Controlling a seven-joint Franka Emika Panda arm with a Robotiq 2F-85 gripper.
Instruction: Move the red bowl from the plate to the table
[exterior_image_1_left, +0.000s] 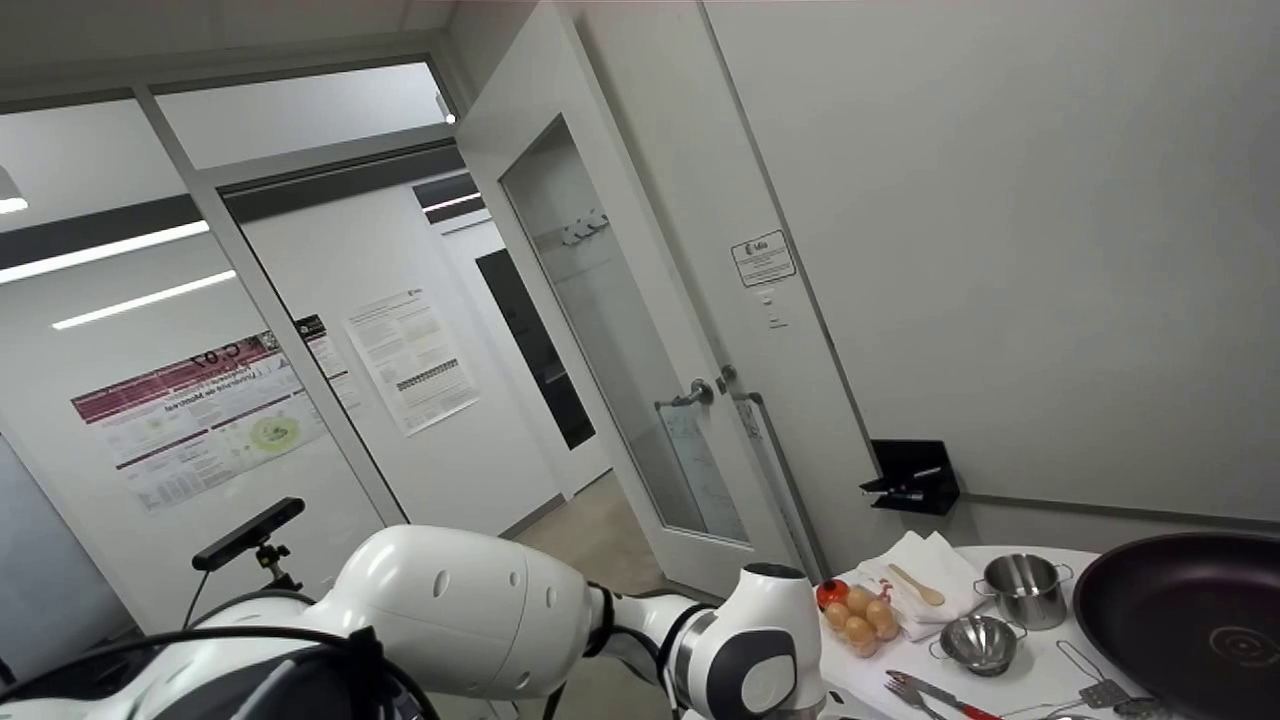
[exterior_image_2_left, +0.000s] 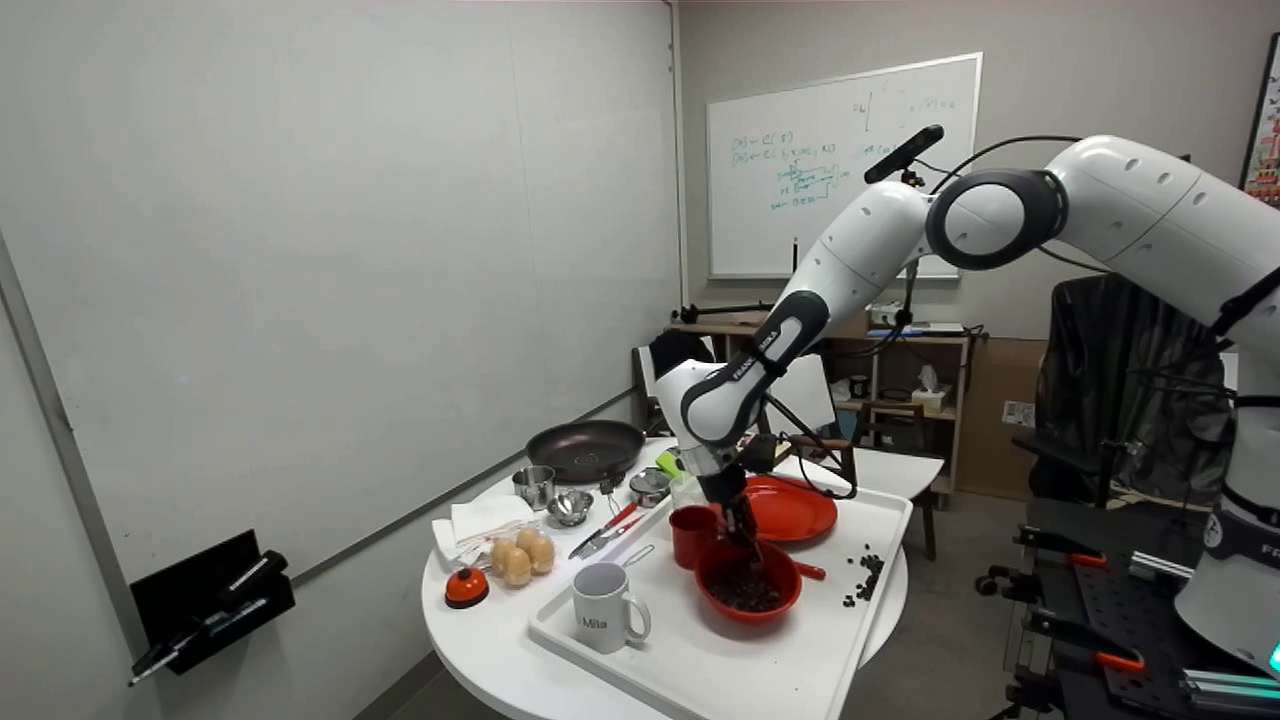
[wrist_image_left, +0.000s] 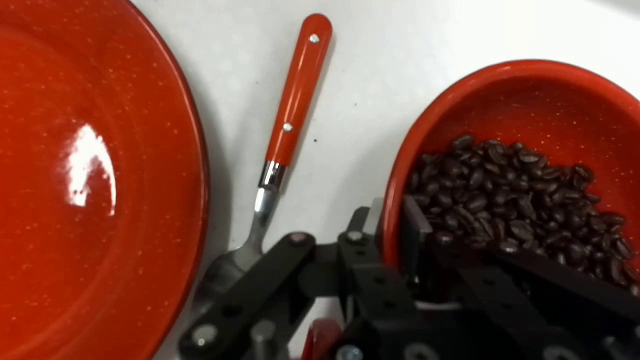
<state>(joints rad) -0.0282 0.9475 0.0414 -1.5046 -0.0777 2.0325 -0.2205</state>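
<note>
Two fingers (wrist_image_left: 418, 225) of gripper (wrist_image_left: 393, 225) pinch rim of red bowl (wrist_image_left: 565, 132), one inside, one outside; bowl presumably outspans jaws. Coffee beans (wrist_image_left: 515, 205) inside suggest level carry.

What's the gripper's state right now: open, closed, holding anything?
Gripper: closed, holding the red bowl by its rim.
</note>
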